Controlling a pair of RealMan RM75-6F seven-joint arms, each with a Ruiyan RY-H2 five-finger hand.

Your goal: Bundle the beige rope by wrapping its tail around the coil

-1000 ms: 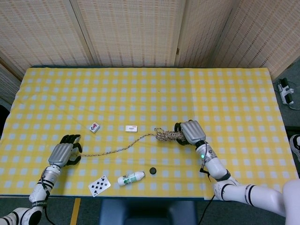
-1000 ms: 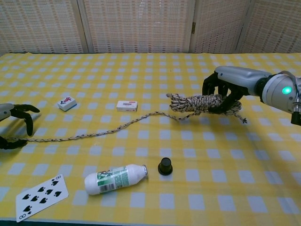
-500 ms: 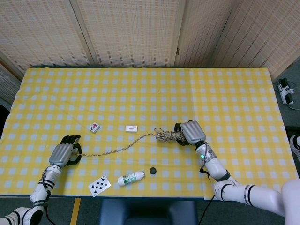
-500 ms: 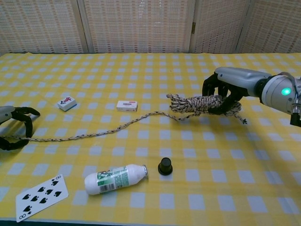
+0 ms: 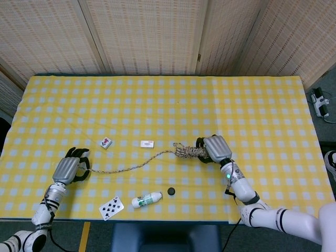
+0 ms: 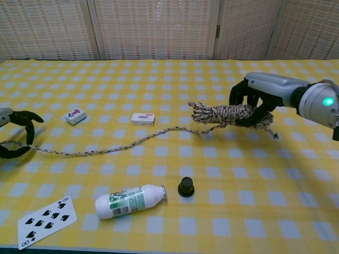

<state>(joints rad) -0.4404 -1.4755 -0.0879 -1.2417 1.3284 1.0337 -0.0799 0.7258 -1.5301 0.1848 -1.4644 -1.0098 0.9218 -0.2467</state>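
Nearest the front edge, a playing card (image 6: 46, 221), spades face up, is lying flat at near left w/ a small white bottle (image 6: 130, 201) w/ green label lying on its side just right of it; bottle mouth is pointing right and is uncapped, contents can't be told. A small black cap (image 6: 185, 187) is standing on the cloth just right of the bottle mouth, apart from it. Further back at far left, the left hand (image 5: 68, 169) is sitting low over the yellow checked tablecloth (image 5: 252, 105), fingers curled around the end of the rope tail (image 6: 106, 150); it's pinching that end, as far as the chest view shows. The tail is running as one loose, slightly wavy strand along the cloth from that hand rightward and a bit farther back, to the beige rope coil (image 6: 220, 114). The coil is a short bundled hank, lying roughly left-right at centre-right, its left end sticking free and a frayed bit trailing off at the right. The right hand (image 6: 260, 98) is gripping the coil's right part from above, fingers wrapping down around it. Beyond the tail, a small tile (image 6: 76, 116) w/ red mark is sitting at left and a small white block (image 6: 143, 118) is resting nearer centre, both apart from the rope.
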